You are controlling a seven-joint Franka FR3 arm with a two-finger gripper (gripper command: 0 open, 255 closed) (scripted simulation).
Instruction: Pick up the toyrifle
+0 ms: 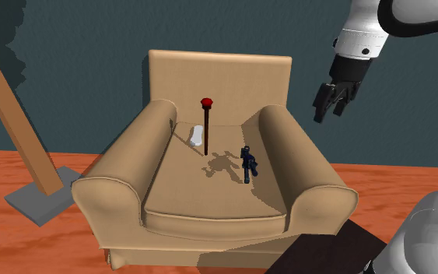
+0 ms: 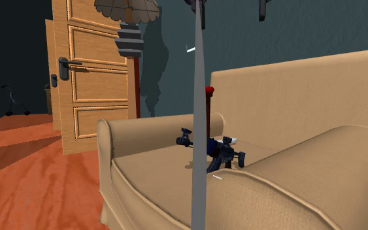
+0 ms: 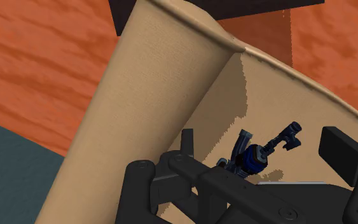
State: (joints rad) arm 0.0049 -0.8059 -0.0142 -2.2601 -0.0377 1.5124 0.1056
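The dark blue and black toy rifle (image 1: 248,163) is not in the grasp yet. The two black fingers (image 3: 339,149) stand well apart with only air between them, and in the wrist view the rifle shows far beyond them, within the gap. The all-black gripper (image 1: 327,107) hangs high on the white arm, up and to the shoulder view's right of the rifle, above and outside the padded armrest (image 1: 303,152) on that side. The way to the rifle therefore runs down and towards the shoulder view's left, over the armrest and into the seat.

The rifle stands upright, magazine down, on the tan seat cushion (image 1: 201,194) of the tan fabric armchair (image 1: 221,74). It is close beside the inner face of that same armrest, though as far as I can tell not touching it. Its long axis runs front to back along the seat, roughly parallel with the armrest. In the wrist view it lies slanted, nearer the finger-to-finger line than across it. My judgement is that the hand wants a turn at the wrist before descending, so the fingers close across the slim body rather than along its length. The armrest leaves little room for the outer finger.

Further across the cushion, well apart from the rifle, a thin dark stick with a red top (image 1: 206,124) stands upright, with a small white object (image 1: 197,137) lying just beside it.
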